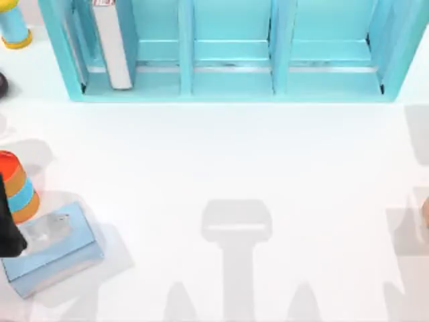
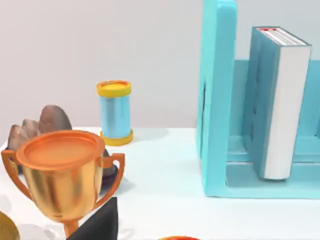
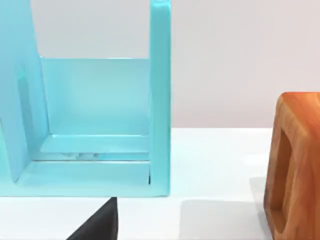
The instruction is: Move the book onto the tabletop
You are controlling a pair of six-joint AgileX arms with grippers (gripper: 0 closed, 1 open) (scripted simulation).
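Surface: white tabletop [image 1: 221, 154], broad and bare in the middle; turquoise shelf unit [image 1: 231, 84] along its far edge.
Book: book [image 1: 112, 47] stands upright in the shelf's leftmost compartment, white page edges facing out; in the left wrist view [image 2: 280, 100] it stands close to the compartment's outer wall, whether touching cannot be told.
Left arm: dark part at the table's left edge, near a light-blue tissue box [image 1: 50, 251]. Finger state cannot be told.
Right arm: parked at the right side; finger state cannot be told.
Bystanders: gold trophy [image 2: 62, 172], blue spool [image 2: 115, 112], wooden block [image 3: 295, 165].
Step in hand: judged as the start; book not yet reached.
Next move: likely the left arm reaches into that compartment and grips the book across its covers.
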